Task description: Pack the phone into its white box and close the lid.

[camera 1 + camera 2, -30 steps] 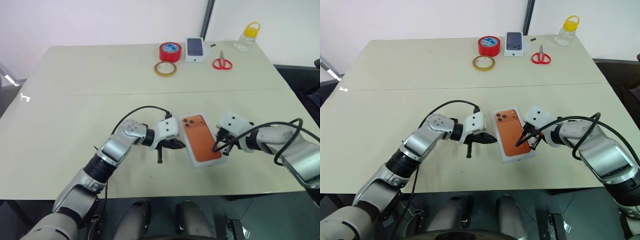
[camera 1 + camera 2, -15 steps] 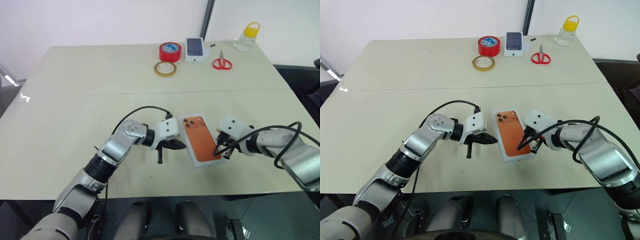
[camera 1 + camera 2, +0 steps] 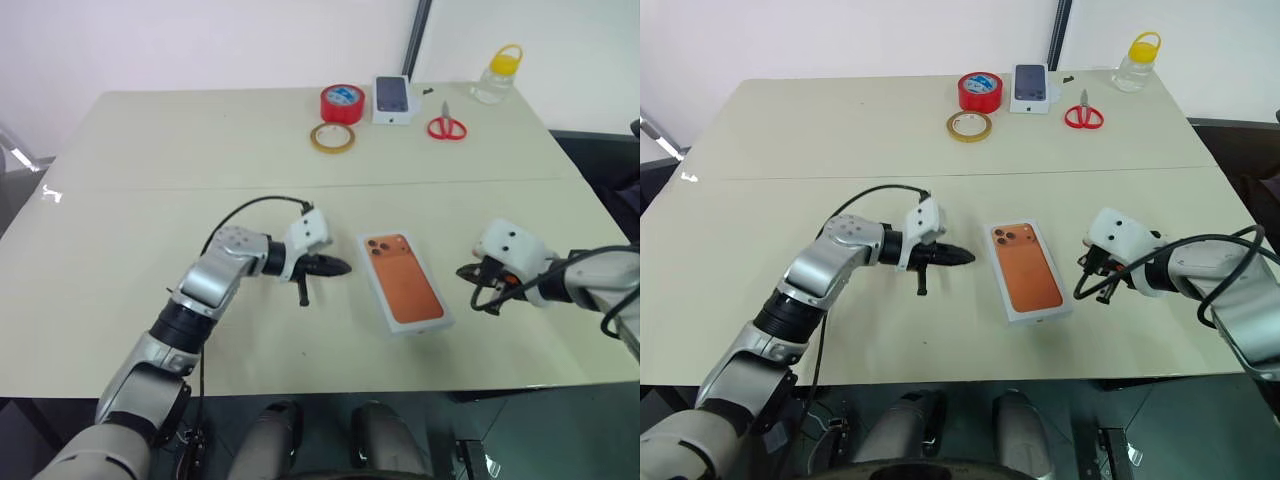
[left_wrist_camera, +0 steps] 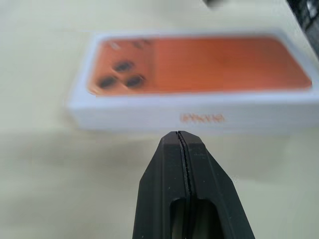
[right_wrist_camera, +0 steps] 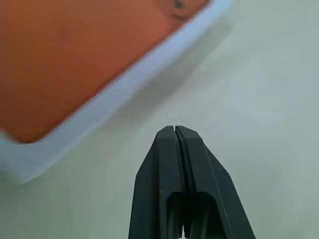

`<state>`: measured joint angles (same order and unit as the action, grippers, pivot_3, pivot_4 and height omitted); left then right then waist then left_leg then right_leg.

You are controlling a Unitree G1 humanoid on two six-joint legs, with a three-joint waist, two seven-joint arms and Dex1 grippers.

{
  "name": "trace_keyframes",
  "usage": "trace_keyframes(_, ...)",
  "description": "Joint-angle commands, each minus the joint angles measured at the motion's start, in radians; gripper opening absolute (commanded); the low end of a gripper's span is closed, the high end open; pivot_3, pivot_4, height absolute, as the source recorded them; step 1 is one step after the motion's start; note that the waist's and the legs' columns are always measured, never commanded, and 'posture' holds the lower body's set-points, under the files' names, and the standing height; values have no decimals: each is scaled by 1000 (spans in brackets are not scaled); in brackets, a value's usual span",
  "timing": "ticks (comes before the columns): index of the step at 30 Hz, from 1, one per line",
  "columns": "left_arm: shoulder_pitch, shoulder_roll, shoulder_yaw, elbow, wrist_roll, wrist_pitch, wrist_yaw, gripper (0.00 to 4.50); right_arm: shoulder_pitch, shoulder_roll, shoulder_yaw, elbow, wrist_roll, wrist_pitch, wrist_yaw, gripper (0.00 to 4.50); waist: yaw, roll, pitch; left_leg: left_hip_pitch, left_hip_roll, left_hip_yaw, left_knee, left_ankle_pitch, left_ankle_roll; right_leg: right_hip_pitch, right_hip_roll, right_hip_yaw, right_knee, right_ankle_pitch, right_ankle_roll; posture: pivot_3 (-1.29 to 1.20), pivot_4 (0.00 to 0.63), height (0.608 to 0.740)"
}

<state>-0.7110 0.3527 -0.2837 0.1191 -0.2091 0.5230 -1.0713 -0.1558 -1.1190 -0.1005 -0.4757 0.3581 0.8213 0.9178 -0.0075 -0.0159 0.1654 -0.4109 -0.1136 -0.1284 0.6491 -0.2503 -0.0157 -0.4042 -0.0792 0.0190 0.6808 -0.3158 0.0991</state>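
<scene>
White cardboard, rigid, light and likely slick, the lid (image 3: 404,281) is sitting on the table (image 3: 150,200) between the left gripper (image 3: 341,266) and right gripper (image 3: 466,272), both pressed together and empty, so its long sides look best for holding.

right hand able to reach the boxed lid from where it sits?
Probably yes: the right hand, shut, sits apart from the lid, with bare table between them and nothing in the way.
</scene>
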Motion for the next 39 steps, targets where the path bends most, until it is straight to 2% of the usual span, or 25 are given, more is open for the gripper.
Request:
trace_keyframes(1,-54,-46,11,26,-8,-7,36,0,32,7,-72,-108,87,2,50,42,0,0,0,0,0,0,0,0,0,0,0,0,0,0,0,0,150,740)
trace_keyframes(6,-90,-102,-84,136,90,-62,72,0,111,32,-13,-169,84,16,14,42,-3,-1,0,0,0,0,0,0,0,1,0,0,0,0,0,0,150,740)
trace_keyframes(11,-81,-96,-177,195,171,-95,57,0,188,20,58,-172,14,1,-26,42,-2,-1,0,1,0,0,0,0,0,1,0,0,1,0,0,0,150,740)
trace_keyframes(15,-65,-96,-181,201,191,-121,62,0,196,28,59,-165,1,-9,-46,42,-2,-4,-3,5,0,-1,-1,0,0,6,0,-1,-1,0,0,0,150,740)
trace_keyframes(20,-84,-101,12,172,87,-108,137,0,82,105,-21,-113,16,-68,-102,42,-8,-4,-2,5,0,-1,0,0,0,5,0,-1,-1,0,0,0,150,740)
trace_keyframes(24,-80,-32,167,133,48,-110,219,0,-70,184,-42,15,9,-85,-160,42,-11,-4,-2,2,1,-1,-1,1,-2,1,1,0,2,0,0,0,150,740)
trace_keyframes(28,2,68,262,44,32,-87,264,0,-183,231,-13,175,-30,-148,-178,42,-7,-4,-2,2,0,0,-1,1,-2,0,1,1,1,0,0,0,150,740)
trace_keyframes(32,151,167,366,-43,26,-70,320,0,-289,303,-6,341,-37,-197,-193,42,-4,-4,-2,2,0,0,-1,1,-2,0,0,1,1,0,0,0,150,740)
trace_keyframes(39,336,192,503,-169,-18,-18,435,0,-378,365,-17,531,-44,-304,-179,42,-3,-4,-2,2,0,0,-2,1,-2,0,0,1,1,0,0,0,150,740)
